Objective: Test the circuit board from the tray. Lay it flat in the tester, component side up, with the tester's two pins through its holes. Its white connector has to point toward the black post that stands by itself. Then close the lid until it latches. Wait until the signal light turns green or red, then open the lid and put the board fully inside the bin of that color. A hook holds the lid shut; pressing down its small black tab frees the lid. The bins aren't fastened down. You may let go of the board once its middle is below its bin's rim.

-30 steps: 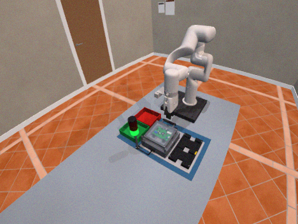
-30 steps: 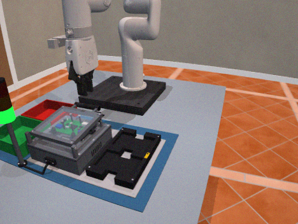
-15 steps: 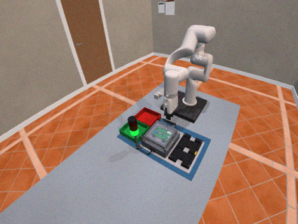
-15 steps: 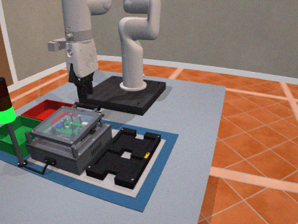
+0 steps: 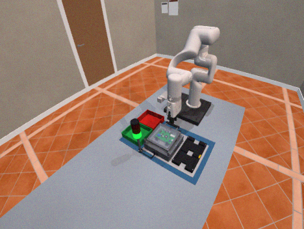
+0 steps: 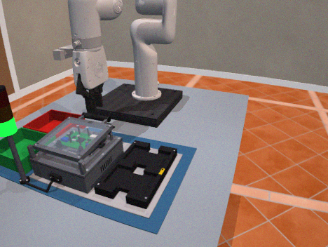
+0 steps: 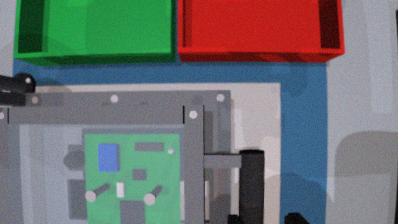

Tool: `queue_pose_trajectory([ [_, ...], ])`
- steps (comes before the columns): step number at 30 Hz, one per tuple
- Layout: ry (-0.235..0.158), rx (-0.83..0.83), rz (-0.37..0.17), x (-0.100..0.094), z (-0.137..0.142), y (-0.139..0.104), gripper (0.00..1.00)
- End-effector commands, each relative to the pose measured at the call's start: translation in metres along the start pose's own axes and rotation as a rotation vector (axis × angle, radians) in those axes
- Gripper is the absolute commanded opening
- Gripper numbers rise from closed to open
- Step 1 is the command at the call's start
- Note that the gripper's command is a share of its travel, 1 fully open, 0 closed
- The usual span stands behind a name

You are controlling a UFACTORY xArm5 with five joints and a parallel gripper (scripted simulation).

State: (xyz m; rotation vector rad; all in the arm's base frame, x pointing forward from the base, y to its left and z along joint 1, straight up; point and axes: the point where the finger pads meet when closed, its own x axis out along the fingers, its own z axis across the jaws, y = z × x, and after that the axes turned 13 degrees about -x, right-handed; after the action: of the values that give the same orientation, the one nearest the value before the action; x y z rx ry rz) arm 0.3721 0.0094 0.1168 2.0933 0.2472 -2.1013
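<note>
While the tester [image 5: 158,150] [image 6: 64,170] [image 7: 150,99] holds the green circuit board [image 5: 167,138] [image 6: 83,139] [image 7: 131,181] component-side up, green bin [image 5: 130,138] [image 6: 14,160] [image 7: 100,57] and red bin [image 5: 150,119] [image 6: 52,123] [image 7: 260,53] sit side by side along one side of it; jaws [image 5: 172,123] [image 6: 94,110] slightly apart.

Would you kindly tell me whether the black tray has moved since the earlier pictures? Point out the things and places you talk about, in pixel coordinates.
No, the black tray [image 5: 185,159] [image 6: 134,182] shows no visible shift: it lies in the same place within the border of the blue mat [image 5: 202,162] [image 6: 171,189] [image 7: 303,120].
</note>
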Motion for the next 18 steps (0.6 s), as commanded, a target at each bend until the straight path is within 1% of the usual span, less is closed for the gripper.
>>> queue_pose_trajectory([
  [1, 0.004, 0.0, 0.001, -0.001, -0.001, 0.0, 0.28],
  [9, 0.004, 0.0, 0.001, 0.0, -0.001, 0.0, 0.28],
  [18, 0.004, 0.0, 0.001, 0.01, -0.002, 0.0, 0.28],
])
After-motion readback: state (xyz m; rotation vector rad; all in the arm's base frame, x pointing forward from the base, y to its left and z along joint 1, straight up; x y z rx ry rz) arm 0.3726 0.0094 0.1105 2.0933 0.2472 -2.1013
